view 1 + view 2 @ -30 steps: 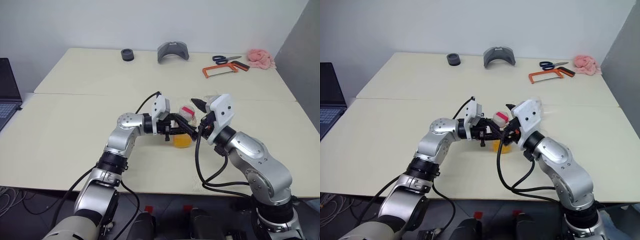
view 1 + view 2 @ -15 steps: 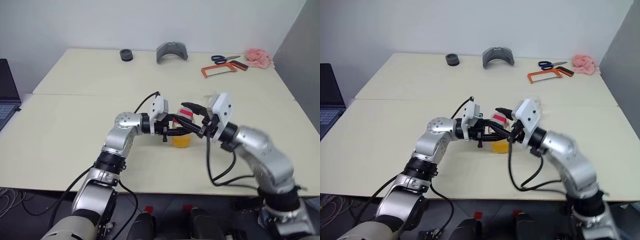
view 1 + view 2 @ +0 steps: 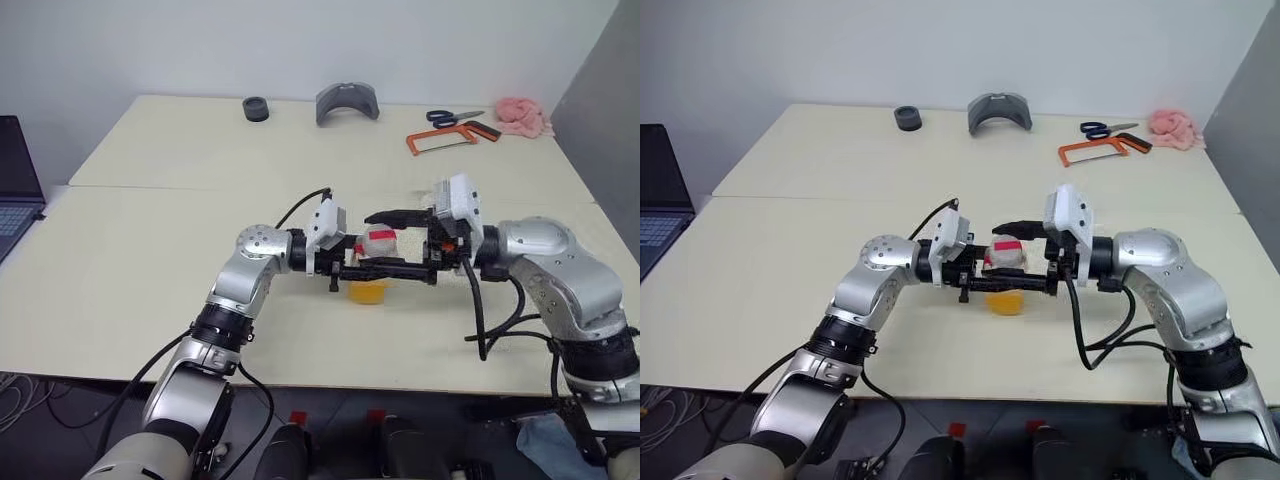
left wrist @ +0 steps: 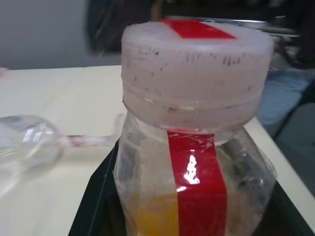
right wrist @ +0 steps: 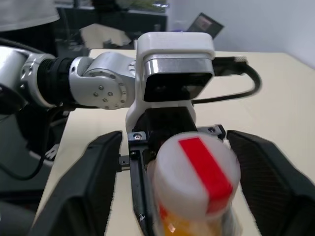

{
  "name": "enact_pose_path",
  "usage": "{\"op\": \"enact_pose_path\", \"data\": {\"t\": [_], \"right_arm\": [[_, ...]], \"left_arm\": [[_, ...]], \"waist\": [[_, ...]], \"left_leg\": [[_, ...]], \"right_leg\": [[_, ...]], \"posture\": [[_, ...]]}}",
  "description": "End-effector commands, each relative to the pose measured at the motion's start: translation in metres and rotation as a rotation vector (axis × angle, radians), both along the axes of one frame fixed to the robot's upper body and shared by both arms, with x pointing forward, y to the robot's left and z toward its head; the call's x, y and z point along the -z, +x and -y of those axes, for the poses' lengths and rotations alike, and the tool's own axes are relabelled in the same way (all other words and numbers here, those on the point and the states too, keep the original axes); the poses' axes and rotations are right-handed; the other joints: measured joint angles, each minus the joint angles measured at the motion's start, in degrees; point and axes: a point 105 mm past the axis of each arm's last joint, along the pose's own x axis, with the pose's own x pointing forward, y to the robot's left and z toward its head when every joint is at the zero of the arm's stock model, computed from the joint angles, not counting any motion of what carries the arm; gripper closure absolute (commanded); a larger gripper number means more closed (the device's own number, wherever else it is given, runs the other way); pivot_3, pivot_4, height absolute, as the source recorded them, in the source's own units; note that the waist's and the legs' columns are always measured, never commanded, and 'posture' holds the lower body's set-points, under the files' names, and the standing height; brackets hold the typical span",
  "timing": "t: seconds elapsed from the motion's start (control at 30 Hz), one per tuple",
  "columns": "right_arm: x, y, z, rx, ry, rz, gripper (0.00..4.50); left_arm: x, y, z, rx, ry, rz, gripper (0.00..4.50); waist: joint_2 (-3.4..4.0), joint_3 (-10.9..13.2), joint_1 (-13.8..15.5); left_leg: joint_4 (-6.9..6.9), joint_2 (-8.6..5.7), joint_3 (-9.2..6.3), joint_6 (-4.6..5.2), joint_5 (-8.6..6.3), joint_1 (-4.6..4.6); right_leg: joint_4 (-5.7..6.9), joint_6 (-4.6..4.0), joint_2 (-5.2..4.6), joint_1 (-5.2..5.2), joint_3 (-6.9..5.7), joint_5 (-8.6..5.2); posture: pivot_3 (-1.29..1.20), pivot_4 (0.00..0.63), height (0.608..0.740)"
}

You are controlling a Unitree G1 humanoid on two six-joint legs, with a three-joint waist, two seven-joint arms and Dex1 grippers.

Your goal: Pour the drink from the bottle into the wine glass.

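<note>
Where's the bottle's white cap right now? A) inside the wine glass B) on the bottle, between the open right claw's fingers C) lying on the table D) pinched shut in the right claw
B: the white cap sits on the bottle, with the right claw open, fingers either side.

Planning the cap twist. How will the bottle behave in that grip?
The bottle looks like thin clear plastic, so it may flex under the left gripper. The drink sits low: probably light. Its round sides may let it spin when the cap is turned.

Silver arms, black cables, white wrist housings
</note>
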Motion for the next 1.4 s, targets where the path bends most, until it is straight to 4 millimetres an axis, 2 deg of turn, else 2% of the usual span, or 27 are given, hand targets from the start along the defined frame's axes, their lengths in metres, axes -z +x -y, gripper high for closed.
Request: {"op": "enact_pose_path", "data": {"t": [0.03, 0.17, 0.27, 0.47, 0.8, 0.9, 0.97, 1.0, 1.03, 1.1, 1.2, 1.3, 1.4], "right_arm": [[-0.017, -0.012, -0.002, 0.116, 0.101, 0.054, 0.87], [-0.012, -0.003, -0.01, 0.354, 0.142, 0.095, 0.87], [-0.008, -0.003, -0.021, 0.411, 0.166, 0.093, 0.87], [-0.007, 0.003, -0.028, 0.492, 0.193, 0.088, 0.87], [-0.005, 0.016, -0.024, 0.587, 0.218, 0.08, 0.87], [-0.003, 0.018, -0.021, 0.603, 0.204, 0.087, 1.5], [-0.002, 0.018, -0.022, 0.6, 0.201, 0.088, 2.19], [-0.002, 0.018, -0.022, 0.594, 0.199, 0.093, 2.54], [-0.002, 0.017, -0.023, 0.585, 0.199, 0.099, 2.64], [-0.001, 0.015, -0.025, 0.555, 0.184, 0.119, 2.63], [0.003, 0.009, -0.032, 0.413, 0.112, 0.181, 2.63], [0.002, 0.002, -0.036, 0.125, 0.047, 0.171, 2.63], [-0.007, 0.004, -0.028, -0.101, -0.038, 0.109, 2.63]], "left_arm": [[-0.018, 0.01, -0.004, -0.065, -0.072, 0.051, 2.76], [-0.02, 0.015, 0.0, -0.08, -0.085, 0.056, 2.76], [-0.019, 0.015, 0.004, -0.059, -0.077, 0.054, 2.76], [-0.018, 0.016, 0.013, -0.026, -0.065, 0.06, 2.76], [-0.016, 0.018, 0.016, -0.018, -0.06, 0.067, 2.76], [-0.016, 0.019, 0.015, -0.021, -0.058, 0.067, 2.76], [-0.015, 0.018, 0.015, -0.021, -0.057, 0.065, 2.76], [-0.015, 0.018, 0.014, -0.02, -0.056, 0.065, 2.76], [-0.015, 0.018, 0.014, -0.019, -0.055, 0.064, 2.76], [-0.013, 0.018, 0.013, -0.016, -0.047, 0.061, 2.76], [-0.006, 0.015, 0.009, 0.011, 0.003, 0.054, 2.76], [-0.005, 0.012, 0.007, 0.059, 0.03, 0.034, 2.76], [-0.009, 0.008, 0.005, 0.105, 0.042, 0.027, 2.77]], "waist": [[0.0, 0.0, -0.2], [0.01, 0.0, -0.1], [0.01, 0.0, -0.2], [0.01, 0.0, -0.1], [0.01, 0.0, -0.2], [0.01, 0.0, -0.2], [0.01, 0.0, -0.2], [0.01, 0.0, -0.2], [0.01, 0.0, -0.2], [0.01, 0.0, -0.3], [0.01, 0.0, -0.3], [0.01, 0.0, -0.3], [0.01, 0.0, -0.5]], "left_leg": [[0.0, 0.0, 0.01, 0.0, 0.0, 0.0], [0.01, -0.03, 0.01, -0.02, 0.01, 0.03], [0.0, -0.07, 0.04, -0.07, 0.04, 0.04], [0.0, -0.11, 0.04, -0.07, 0.04, 0.03], [-0.01, -0.11, 0.08, -0.03, 0.02, 0.05], [-0.01, -0.11, 0.08, -0.03, 0.02, 0.05], [-0.01, -0.11, 0.08, -0.02, 0.01, 0.04], [-0.01, -0.12, 0.09, -0.02, 0.01, 0.05], [-0.02, -0.12, 0.08, -0.02, 0.01, 0.05], [-0.02, -0.12, 0.09, -0.02, 0.01, 0.05], [-0.01, -0.15, 0.13, -0.01, 0.01, 0.05], [-0.02, -0.15, 0.32, 0.0, 0.0, 0.06], [0.01, -0.15, 0.47, 0.01, 0.0, 0.09]], "right_leg": [[0.0, 0.0, 0.01, 0.0, 0.01, 0.0], [0.06, 0.0, 0.03, -0.01, 0.0, 0.0], [0.07, 0.01, 0.05, -0.01, 0.02, 0.0], [0.05, 0.0, 0.06, -0.01, 0.01, 0.0], [0.05, 0.0, 0.1, -0.02, 0.03, 0.0], [0.06, 0.0, 0.1, -0.02, 0.03, 0.0], [0.05, 0.0, 0.1, -0.02, 0.04, 0.0], [0.05, 0.0, 0.11, -0.02, 0.03, 0.0], [0.05, 0.0, 0.11, -0.02, 0.03, 0.0], [0.05, 0.0, 0.11, -0.02, 0.03, 0.0], [0.04, 0.0, 0.11, -0.02, 0.03, 0.0], [0.03, 0.0, 0.15, -0.02, 0.02, 0.0], [0.04, 0.01, 0.17, 0.01, 0.04, 0.0]], "posture": [[0.0, 0.15, 0.74], [0.0, 0.15, 0.74], [0.0, 0.15, 0.74], [0.0, 0.15, 0.74], [0.0, 0.15, 0.74], [0.0, 0.15, 0.74], [0.0, 0.15, 0.74], [0.0, 0.15, 0.74], [0.0, 0.15, 0.74], [0.0, 0.15, 0.74], [0.0, 0.15, 0.74], [0.0, 0.15, 0.74], [0.0, 0.15, 0.74]]}}
